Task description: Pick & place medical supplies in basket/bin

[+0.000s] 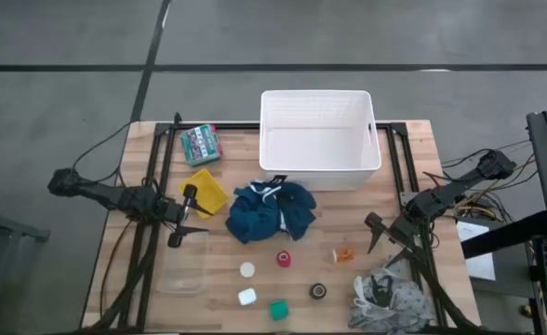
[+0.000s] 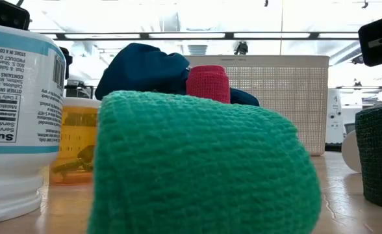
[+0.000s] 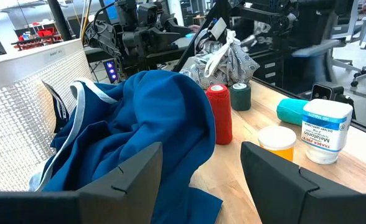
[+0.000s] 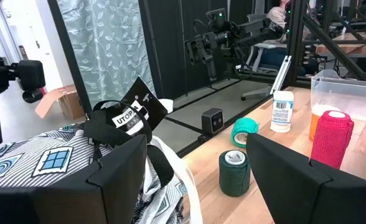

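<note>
My left end effector (image 1: 182, 226) hangs released beside the yellow tray (image 1: 206, 194); my right end effector (image 1: 385, 239) hangs released above the patterned cloth (image 1: 385, 296). The blue garment (image 1: 270, 210) lies before the white tub (image 1: 318, 140), tape rolls (image 1: 284, 259) scattered near.

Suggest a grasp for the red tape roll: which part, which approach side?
Grip the red tape roll across its cylindrical side wall, coming straight down from above. It stands upright on end, apart from the dark blue garment behind it and the green tape roll in front, so both sides look free. The left end effector is open and looks slightly nearer.
</note>
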